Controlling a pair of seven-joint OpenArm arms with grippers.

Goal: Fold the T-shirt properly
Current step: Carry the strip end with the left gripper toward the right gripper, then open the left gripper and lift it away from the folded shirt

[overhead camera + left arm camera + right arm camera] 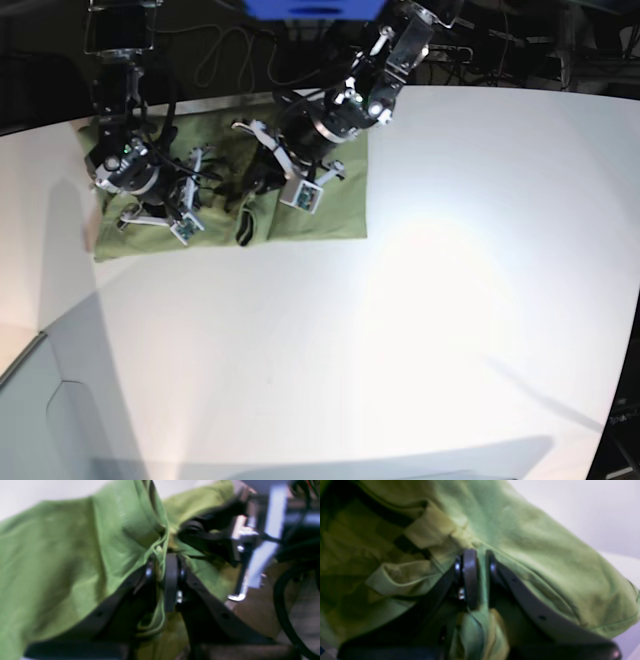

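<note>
1. T-shirt lies on the white table, at its far left edge.
2. Right gripper pinches a T-shirt fold, over its left half.
3. Left gripper clamps bunched T-shirt fabric, near its middle.

large white table, bright glare patch near its middle, dark cluttered background with cables beyond its far edge
</note>
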